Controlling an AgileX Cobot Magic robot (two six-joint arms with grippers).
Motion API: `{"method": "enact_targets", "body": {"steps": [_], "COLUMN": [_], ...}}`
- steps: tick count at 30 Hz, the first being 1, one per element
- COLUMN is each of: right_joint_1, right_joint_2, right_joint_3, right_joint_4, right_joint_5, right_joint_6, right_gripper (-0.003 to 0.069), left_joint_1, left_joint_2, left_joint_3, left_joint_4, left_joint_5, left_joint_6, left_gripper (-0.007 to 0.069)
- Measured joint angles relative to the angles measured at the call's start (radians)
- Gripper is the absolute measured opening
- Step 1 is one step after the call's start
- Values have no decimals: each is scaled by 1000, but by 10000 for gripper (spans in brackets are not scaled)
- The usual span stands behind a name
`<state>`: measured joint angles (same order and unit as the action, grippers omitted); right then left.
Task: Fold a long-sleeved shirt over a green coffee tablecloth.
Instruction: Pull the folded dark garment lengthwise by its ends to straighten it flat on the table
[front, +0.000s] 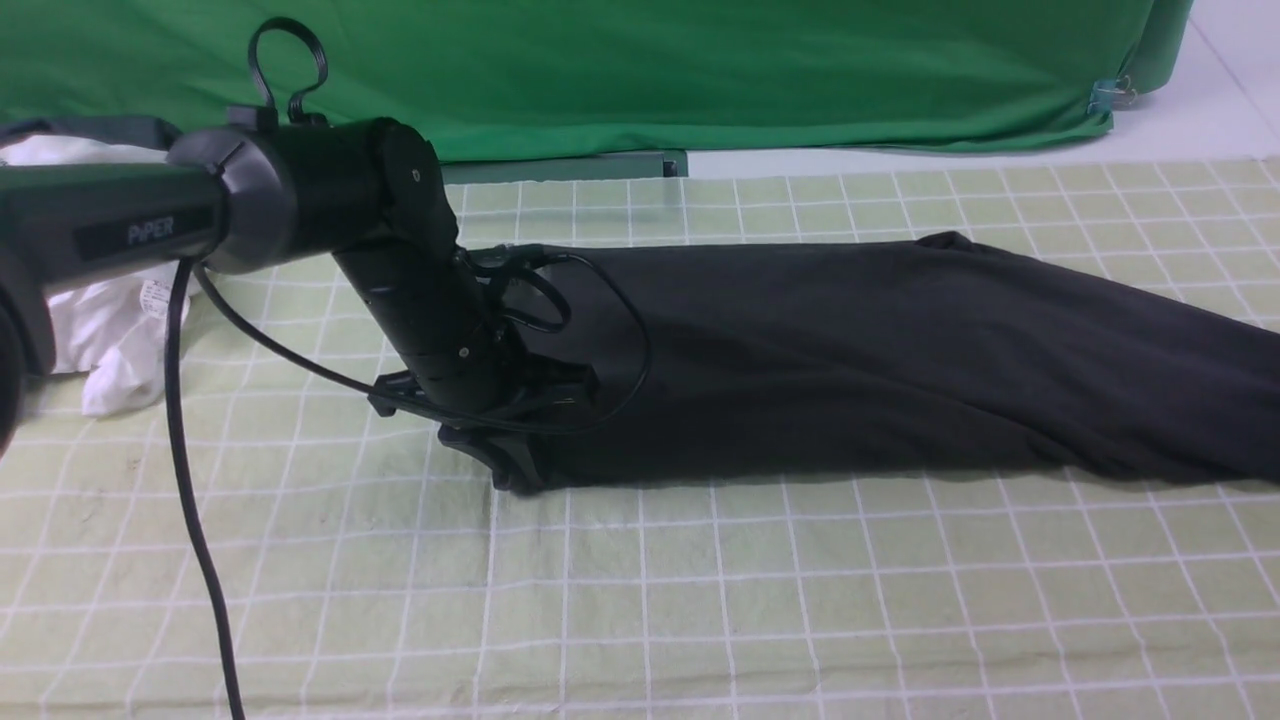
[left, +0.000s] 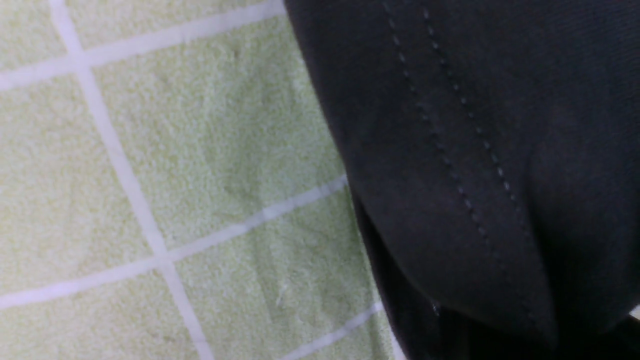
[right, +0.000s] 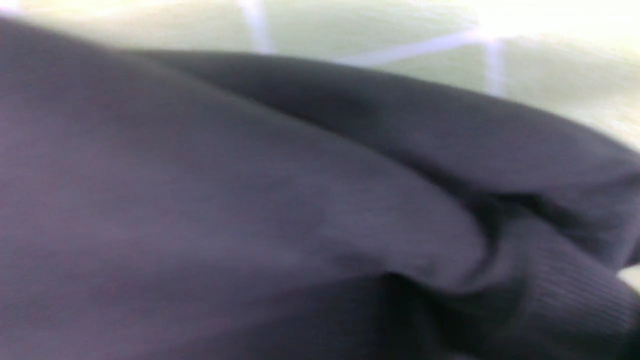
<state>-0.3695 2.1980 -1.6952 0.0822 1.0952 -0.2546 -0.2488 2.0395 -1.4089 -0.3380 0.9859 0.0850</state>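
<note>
A worktop (front: 900, 160) is almost wholly covered by a pale yellow-green tablecloth (front: 800, 600) printed with a thin white grid of squares. The cloth lies slightly rumpled, and only a pale strip of bare surface shows past its far edge. A long black shirt (front: 900, 350) lies flat across the middle of the cloth, running from left of centre out past the right edge of the front view. At the far left, a crumpled white garment (front: 110, 330) with a small label tag rests on the cloth, well apart from the shirt. Close up, the shirt's double-stitched hem sits directly on the grid.
</note>
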Motion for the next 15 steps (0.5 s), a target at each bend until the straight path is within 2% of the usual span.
{"method": "enact_targets", "body": {"steps": [2, 4, 7, 15], "right_joint_1": [0, 1, 1, 1], "right_joint_2": [0, 0, -4, -40], "right_joint_3": [0, 0, 0, 0], "right_joint_4": [38, 52, 62, 69], "right_joint_5": [-4, -6, -3, 77], "right_joint_6": [-38, -51, -53, -21], "right_gripper": [148, 57, 32, 30], "left_joint_1": [4, 13, 24, 29], "left_joint_2": [0, 0, 0, -64], "left_joint_3": [0, 0, 0, 6], "left_joint_4": [2, 3, 6, 37], "left_joint_5": [0, 3, 21, 70], "left_joint_6": [0, 0, 0, 1], "left_gripper": [73, 73, 73, 73]}}
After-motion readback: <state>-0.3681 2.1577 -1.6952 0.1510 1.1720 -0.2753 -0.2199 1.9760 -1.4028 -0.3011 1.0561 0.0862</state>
